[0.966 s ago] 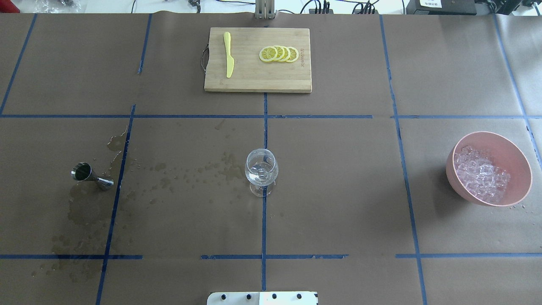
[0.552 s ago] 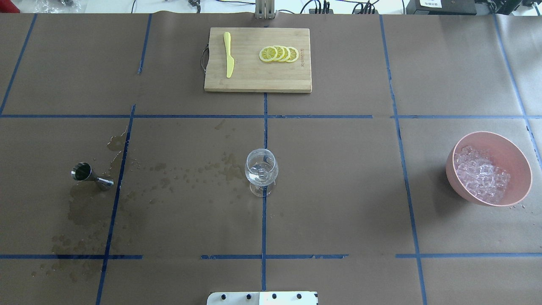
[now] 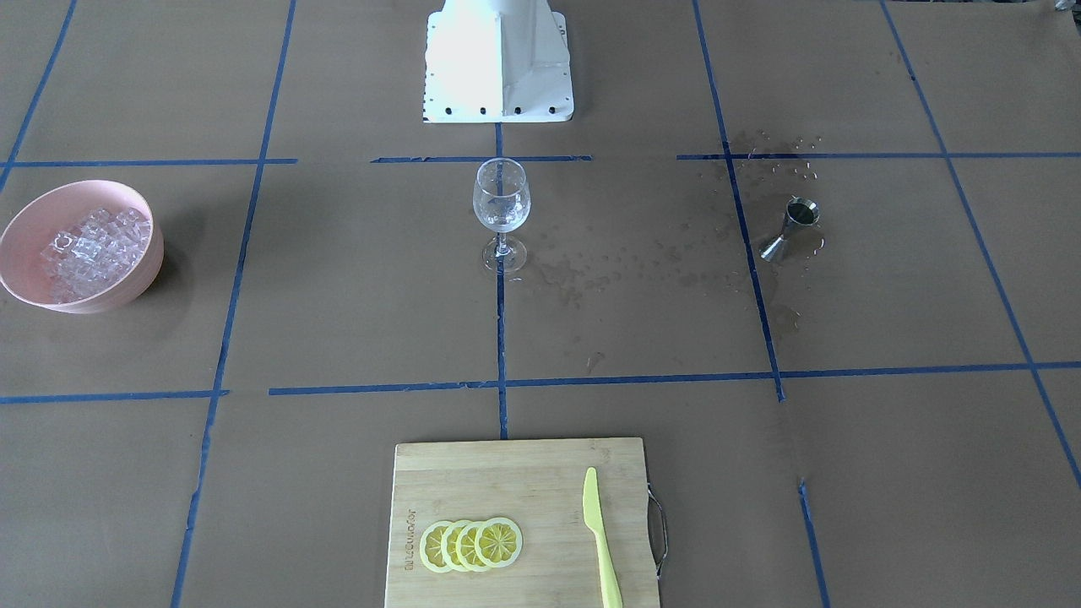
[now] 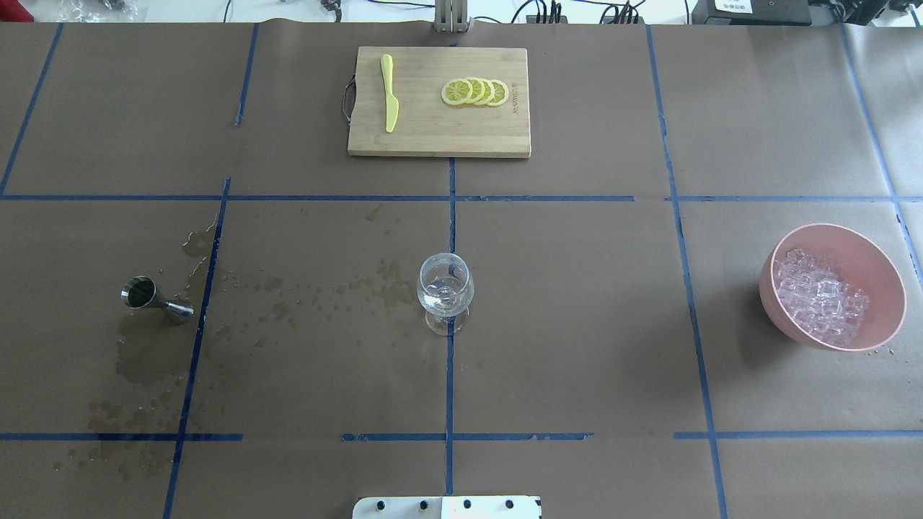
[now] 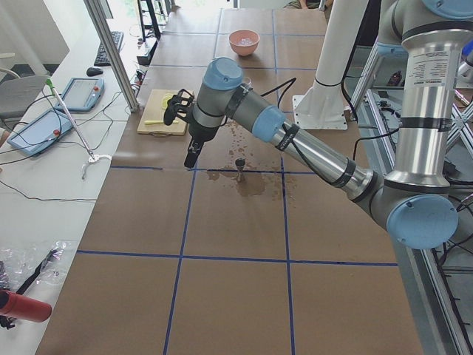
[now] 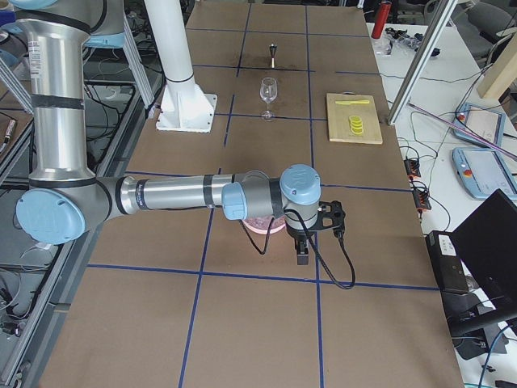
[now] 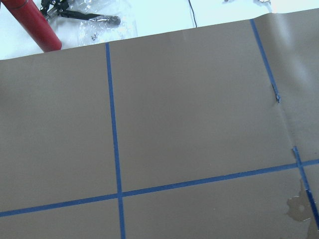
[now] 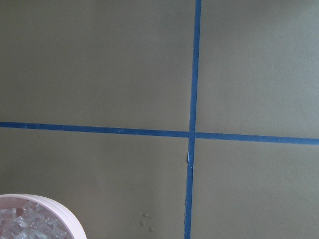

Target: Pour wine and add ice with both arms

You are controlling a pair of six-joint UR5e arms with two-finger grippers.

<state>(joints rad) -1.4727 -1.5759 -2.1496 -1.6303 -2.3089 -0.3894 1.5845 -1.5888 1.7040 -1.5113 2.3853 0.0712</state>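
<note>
A clear wine glass (image 4: pixel 445 292) stands upright at the table's middle, also in the front view (image 3: pixel 502 203). It holds a little clear, glassy content; I cannot tell liquid from ice. A steel jigger (image 4: pixel 148 297) stands at the left among wet stains, its cup dark inside. A pink bowl (image 4: pixel 771 303) at the right holds the ice (image 4: pixel 822 299). My left gripper (image 5: pixel 191 157) hangs above the table well to the left of the jigger (image 5: pixel 239 166). My right gripper (image 6: pixel 302 257) hangs beside the bowl (image 6: pixel 258 224). I cannot tell whether either is open or shut.
A wooden cutting board (image 4: pixel 433 137) at the far middle carries lemon slices (image 4: pixel 476 91) and a yellow knife (image 4: pixel 389 94). Wet stains (image 4: pixel 144 360) spread from the jigger toward the glass. The white base block (image 4: pixel 447 507) sits at the near edge. A red cylinder (image 7: pixel 35 25) lies beyond the table's far edge, at the left.
</note>
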